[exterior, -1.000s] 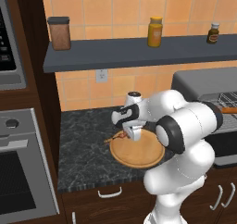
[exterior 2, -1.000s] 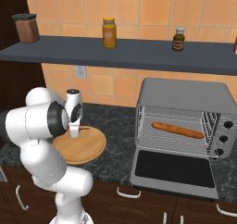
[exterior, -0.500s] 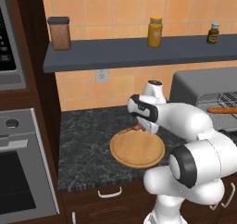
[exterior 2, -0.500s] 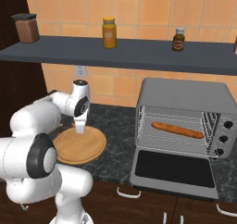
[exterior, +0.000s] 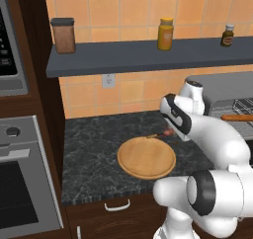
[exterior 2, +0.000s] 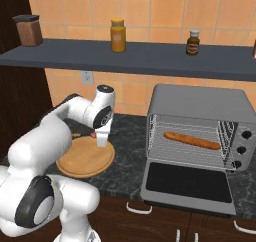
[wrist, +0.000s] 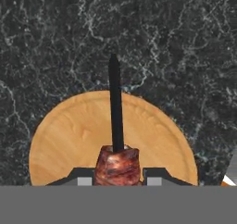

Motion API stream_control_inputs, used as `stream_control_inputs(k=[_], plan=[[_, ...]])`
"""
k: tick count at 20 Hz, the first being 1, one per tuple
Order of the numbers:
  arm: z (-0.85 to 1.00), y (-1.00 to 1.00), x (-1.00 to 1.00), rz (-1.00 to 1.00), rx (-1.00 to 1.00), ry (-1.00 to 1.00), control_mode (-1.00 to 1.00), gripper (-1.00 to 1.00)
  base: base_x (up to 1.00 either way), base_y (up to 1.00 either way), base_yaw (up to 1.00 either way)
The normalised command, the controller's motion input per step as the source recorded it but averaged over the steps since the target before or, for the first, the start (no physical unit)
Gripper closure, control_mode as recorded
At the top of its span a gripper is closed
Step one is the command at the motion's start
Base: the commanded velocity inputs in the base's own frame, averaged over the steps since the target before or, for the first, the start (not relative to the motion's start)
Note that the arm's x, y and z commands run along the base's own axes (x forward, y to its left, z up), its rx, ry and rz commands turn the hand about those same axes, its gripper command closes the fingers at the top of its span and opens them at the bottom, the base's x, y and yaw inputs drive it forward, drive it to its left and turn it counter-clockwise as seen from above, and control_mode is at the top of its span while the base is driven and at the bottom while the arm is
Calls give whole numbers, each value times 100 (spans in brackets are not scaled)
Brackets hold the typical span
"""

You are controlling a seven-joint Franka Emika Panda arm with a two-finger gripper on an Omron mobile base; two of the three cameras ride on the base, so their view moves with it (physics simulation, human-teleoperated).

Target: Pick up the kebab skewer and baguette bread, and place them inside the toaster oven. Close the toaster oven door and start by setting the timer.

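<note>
My gripper [wrist: 116, 179] is shut on the kebab skewer [wrist: 115, 126]; a reddish meat chunk sits between the fingers and the dark stick points away. The skewer [exterior: 159, 134] hangs level above the back edge of the round wooden board [exterior: 146, 157], held by the gripper [exterior: 173, 133]. From the right I see the gripper [exterior 2: 101, 139] with the skewer [exterior 2: 84, 134] jutting left. The toaster oven [exterior 2: 200, 103] stands to the right with the toaster oven door [exterior 2: 187, 183] folded down flat. The baguette bread [exterior 2: 192, 140] lies on its wire rack, also visible as the baguette [exterior: 237, 117].
A wall shelf [exterior 2: 135, 60] holds a brown canister [exterior: 63, 35], a yellow jar [exterior 2: 118, 35] and a small dark bottle [exterior 2: 193, 42]. Knobs [exterior 2: 245, 134] run down the toaster oven's right side. A built-in steel oven [exterior: 20, 183] stands far left. Black stone counter [exterior: 94, 149] surrounds the board.
The gripper has carried the skewer up off the wooden board and to the right, toward the toaster oven. The baguette and open door are unchanged.
</note>
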Motion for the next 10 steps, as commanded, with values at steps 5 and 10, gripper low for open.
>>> stream_control_inputs(k=[5,10], plan=[[14,-70,-27,-4,4,0,-100,100,0,0,0],[39,-85,-16,-6,2,0,-100,100,0,0,0]])
